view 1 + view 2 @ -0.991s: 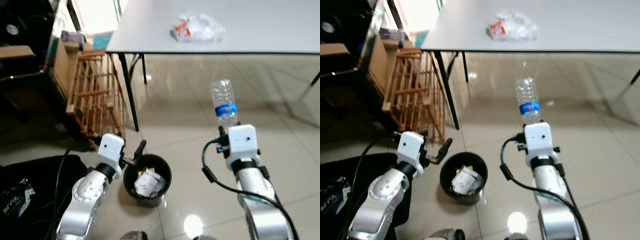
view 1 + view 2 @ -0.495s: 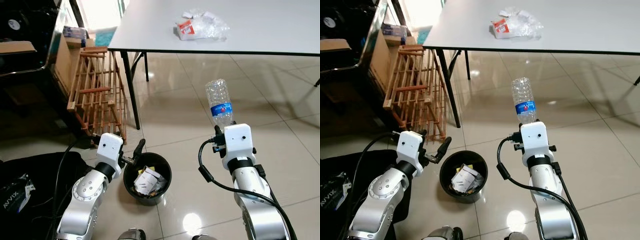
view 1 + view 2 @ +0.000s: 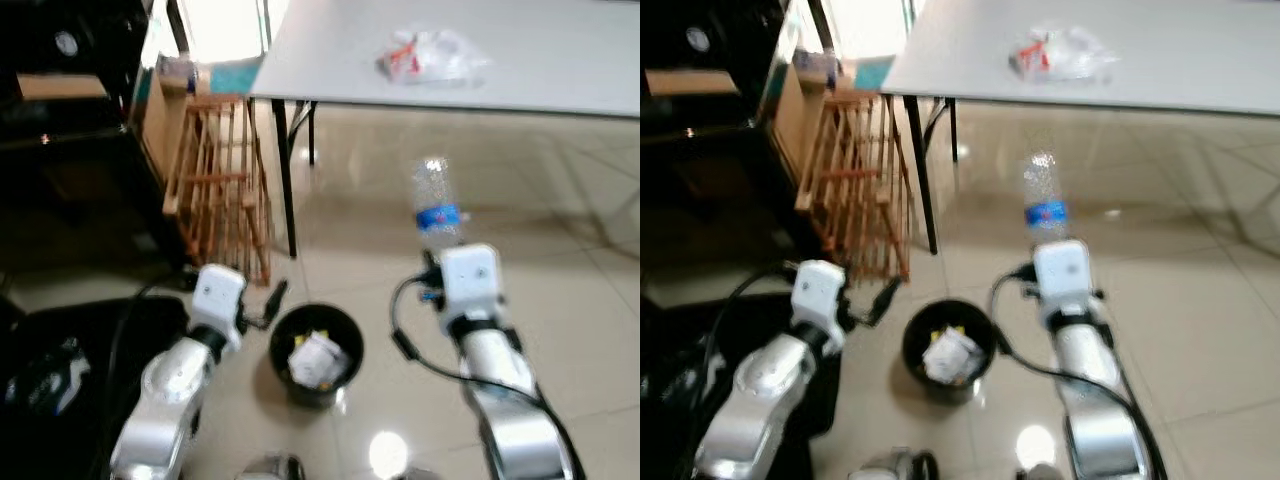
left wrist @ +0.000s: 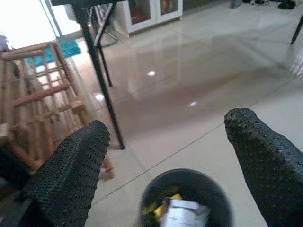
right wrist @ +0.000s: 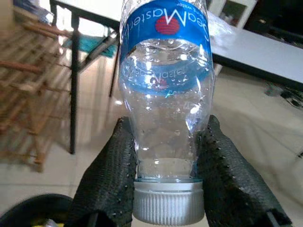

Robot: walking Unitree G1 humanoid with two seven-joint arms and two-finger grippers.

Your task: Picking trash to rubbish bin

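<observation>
Bottle (image 5: 164,90) gripped cap-down at its neck by the right hand (image 5: 165,189), raised over the floor just right of the black rubbish bin (image 3: 317,353). Left hand (image 4: 165,161) hangs wide and empty to the left of the bin, crumpled trash (image 3: 318,358) inside. Plastic wrapper (image 3: 432,55) lies on the counter (image 3: 560,60).

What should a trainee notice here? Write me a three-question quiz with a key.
1. True or false: the right jaws grip the water bottle near its cap.
2. The rubbish bin stands: A) on a chair B) on the floor, by the left jaws C) on a shelf.
3. Fill in: the left jaws are ____.
Key: 1 true; 2 B; 3 open.
</observation>
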